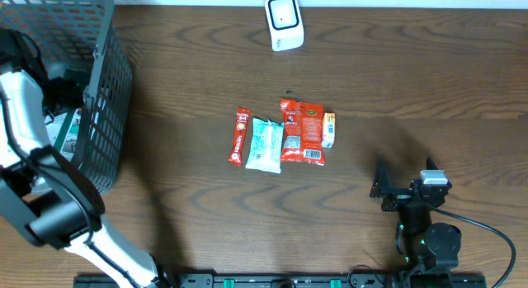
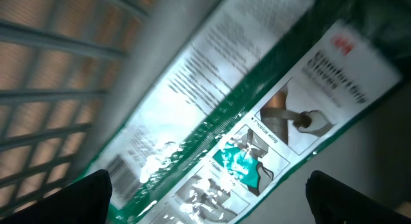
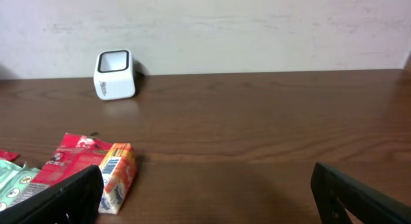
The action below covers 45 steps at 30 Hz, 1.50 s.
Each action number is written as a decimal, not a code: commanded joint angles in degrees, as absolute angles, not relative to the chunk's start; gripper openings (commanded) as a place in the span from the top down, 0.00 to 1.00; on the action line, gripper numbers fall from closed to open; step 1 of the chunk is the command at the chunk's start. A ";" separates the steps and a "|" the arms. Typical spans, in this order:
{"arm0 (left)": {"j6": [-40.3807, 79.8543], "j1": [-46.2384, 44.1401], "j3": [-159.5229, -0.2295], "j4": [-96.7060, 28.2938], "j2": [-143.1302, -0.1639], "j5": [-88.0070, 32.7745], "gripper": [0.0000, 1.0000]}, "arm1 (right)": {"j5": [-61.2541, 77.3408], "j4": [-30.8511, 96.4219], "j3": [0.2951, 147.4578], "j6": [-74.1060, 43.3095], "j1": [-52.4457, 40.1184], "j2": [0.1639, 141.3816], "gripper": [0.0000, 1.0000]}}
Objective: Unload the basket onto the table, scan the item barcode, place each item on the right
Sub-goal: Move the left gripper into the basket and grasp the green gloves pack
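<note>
Glove package lies in wire basket under my left pincer, spread wide, holding nothing | right pincer spread, idle | four snack packets on table await scanner | my guess: one binned, four left.

Left arm reaches far left, fingers spread; right arm tucked, fingers spread.

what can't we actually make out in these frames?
Left gripper: overhead, hidden inside the basket; wrist view shows only fingertips.
Package: left wrist, print blurred, ends cut off by frame edges.
Red packet barcode: overhead, too small to read.
Green packet: right wrist, cut off by left edge and right gripper.
</note>
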<state>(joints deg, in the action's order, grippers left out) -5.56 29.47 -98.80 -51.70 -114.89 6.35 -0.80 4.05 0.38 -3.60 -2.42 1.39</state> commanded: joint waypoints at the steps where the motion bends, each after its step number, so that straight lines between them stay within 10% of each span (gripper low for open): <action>1: -6.98 29.52 -98.63 -52.88 -119.83 5.13 0.03 | -0.54 4.29 0.32 -2.92 -1.80 1.15 0.01; 15: -10.44 29.69 -98.59 -52.66 -129.45 -0.43 0.04 | -0.51 4.29 0.32 -2.92 -1.80 1.15 0.01; 25: -9.67 29.71 -98.70 -52.90 -129.43 -0.45 0.93 | -0.51 4.29 0.32 -2.92 -1.80 1.15 0.01; 45: 7.86 27.90 -105.71 -48.38 -77.30 -0.49 0.93 | -0.51 4.29 0.32 -2.92 -1.80 1.15 0.01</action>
<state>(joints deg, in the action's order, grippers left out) 4.78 29.41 -105.01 -49.56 -86.98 -0.27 -0.80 4.05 0.38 -3.60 -2.42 1.39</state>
